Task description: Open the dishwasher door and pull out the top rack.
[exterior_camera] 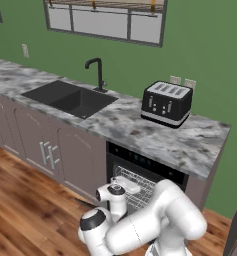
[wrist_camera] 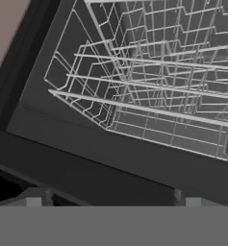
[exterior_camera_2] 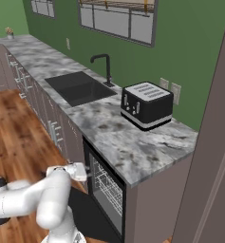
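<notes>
Marble counter [exterior_camera: 140, 131] running along green wall, largest item in both base views. Dark sink [exterior_camera: 70, 97] set in counter at left, black faucet [exterior_camera: 96, 72] on its far side. Black toaster [exterior_camera: 166, 103] on counter at right, near wall outlets. Mauve-grey cabinet doors [exterior_camera: 40, 145] left of dishwasher, silver handles. Left base view: dishwasher cavity open under counter, black control strip along top, top rack [exterior_camera: 140, 187] as light wire grid inside, partly hidden by white arm. Right base view adds what left misses: dishwasher door [exterior_camera_2: 88, 213] dropped down near floor, dark flat panel, seen from side; rack wires [exterior_camera_2: 107, 187] inside cavity. Hand view: top rack [wrist_camera: 154, 91] close up, wire grid still inside dark tub, front edge tilted across frame. Gripper [wrist_camera: 113, 199] jaws spread wide, two tips at bottom far apart, nothing between them, just short of rack front.
</notes>
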Controlling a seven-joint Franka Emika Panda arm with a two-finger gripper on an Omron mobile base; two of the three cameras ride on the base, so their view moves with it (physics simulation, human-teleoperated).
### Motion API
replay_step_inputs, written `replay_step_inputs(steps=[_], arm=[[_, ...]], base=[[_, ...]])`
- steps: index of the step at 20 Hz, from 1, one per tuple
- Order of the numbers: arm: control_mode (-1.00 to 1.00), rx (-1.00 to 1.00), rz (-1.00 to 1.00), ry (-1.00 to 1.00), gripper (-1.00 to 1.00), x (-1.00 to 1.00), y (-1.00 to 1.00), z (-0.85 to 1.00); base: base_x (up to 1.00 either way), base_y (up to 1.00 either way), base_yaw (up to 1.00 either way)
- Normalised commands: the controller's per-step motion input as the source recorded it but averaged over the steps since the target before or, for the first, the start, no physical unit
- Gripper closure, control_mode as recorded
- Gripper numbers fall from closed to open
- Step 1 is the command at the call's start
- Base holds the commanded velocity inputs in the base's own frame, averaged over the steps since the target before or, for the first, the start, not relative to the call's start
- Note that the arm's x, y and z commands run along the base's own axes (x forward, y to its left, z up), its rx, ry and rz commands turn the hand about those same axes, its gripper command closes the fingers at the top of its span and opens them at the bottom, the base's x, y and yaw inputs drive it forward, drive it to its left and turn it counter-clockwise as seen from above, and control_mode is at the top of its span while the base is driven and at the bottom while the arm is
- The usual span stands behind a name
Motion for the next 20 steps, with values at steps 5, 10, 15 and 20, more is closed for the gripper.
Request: replay_step_inputs(steps=[5,10,15,20], arm=[[-1.0,-0.04,0.0,0.0,-1.0,0.35,-0.02,-0.34],[-1.0,-0.05,0.0,0.0,-1.0,0.15,0.0,-0.5],[-1.0,-0.06,0.0,0.0,-1.0,0.16,0.0,-0.52],[-1.0,-0.07,0.0,-0.03,-1.0,0.12,0.0,-0.49]], base=[[0.0,0.0,0.0],[0.0,0.0,0.0],[0.0,0.0,0.0],[0.0,0.0,0.0]])
